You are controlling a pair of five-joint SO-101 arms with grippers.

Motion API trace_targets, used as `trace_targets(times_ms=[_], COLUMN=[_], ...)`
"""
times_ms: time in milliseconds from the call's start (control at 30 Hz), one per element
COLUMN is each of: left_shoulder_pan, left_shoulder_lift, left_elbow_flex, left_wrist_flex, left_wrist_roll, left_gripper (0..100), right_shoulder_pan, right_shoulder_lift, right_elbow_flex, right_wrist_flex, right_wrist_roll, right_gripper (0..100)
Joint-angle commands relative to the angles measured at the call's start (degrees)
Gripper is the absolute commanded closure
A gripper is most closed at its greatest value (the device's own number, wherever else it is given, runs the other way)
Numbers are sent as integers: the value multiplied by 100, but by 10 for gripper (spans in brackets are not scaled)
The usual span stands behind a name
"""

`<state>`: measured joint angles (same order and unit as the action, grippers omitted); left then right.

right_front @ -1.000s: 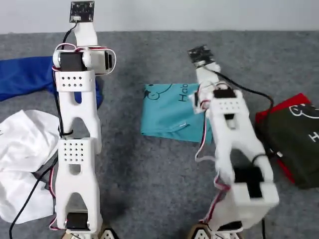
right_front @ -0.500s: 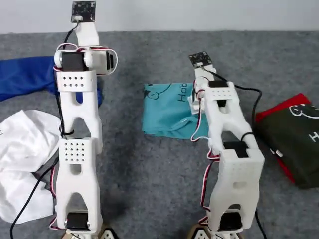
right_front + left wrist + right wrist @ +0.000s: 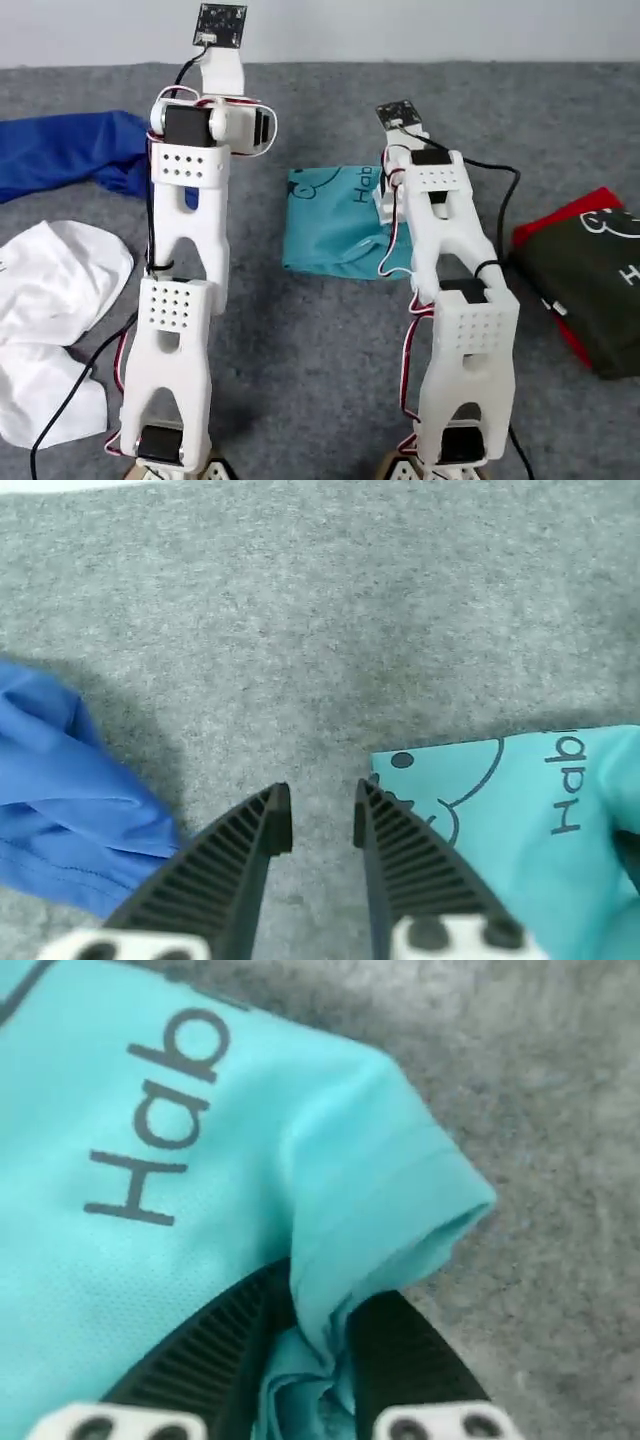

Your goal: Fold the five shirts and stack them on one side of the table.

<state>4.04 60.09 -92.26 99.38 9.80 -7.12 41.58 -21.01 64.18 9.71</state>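
A teal shirt [image 3: 335, 225] lies partly folded on the grey carpet at mid-table. My right gripper [image 3: 320, 1330] is shut on a bunched sleeve fold of the teal shirt [image 3: 180, 1210] at its right edge, and the right arm [image 3: 445, 230] stretches over that edge. My left gripper [image 3: 322, 820] hangs open with nothing in it, over bare carpet between the blue shirt [image 3: 60, 800] and the teal shirt [image 3: 530, 810]. The blue shirt [image 3: 70, 150] lies crumpled at the back left. A white shirt [image 3: 50, 300] lies crumpled at the front left.
A folded dark green shirt [image 3: 590, 285] rests on a red shirt [image 3: 585, 205] at the right edge. The left arm [image 3: 190, 230] stands tall between the white shirt and the teal one. Cables trail by both arm bases.
The left arm has swung to the right, towards the teal shirt. The right arm has moved down and closed on the teal shirt's right edge.
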Motion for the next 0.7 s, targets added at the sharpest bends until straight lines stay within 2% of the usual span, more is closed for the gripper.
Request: trace_targets(times_ms=[0,300,500,667], left_shoulder_pan=[35,26,62,79], left_shoulder_lift=[-360,-360,-360,-369], left_elbow_flex=[-347,4,40,40], left_wrist_flex=[123,123,123,123], left_wrist_roll=[26,26,26,26], left_gripper=[892,892,892,892], right_shoulder_pan=[40,549,1807,2914], right_shoulder_lift=[-40,-1736,-2923,-3011], right_elbow_flex=[-70,-659,-659,-659], right_wrist_flex=[233,1824,1991,1719], right_wrist_roll=[-35,9,-18,-26], right_gripper=[986,988,988,988])
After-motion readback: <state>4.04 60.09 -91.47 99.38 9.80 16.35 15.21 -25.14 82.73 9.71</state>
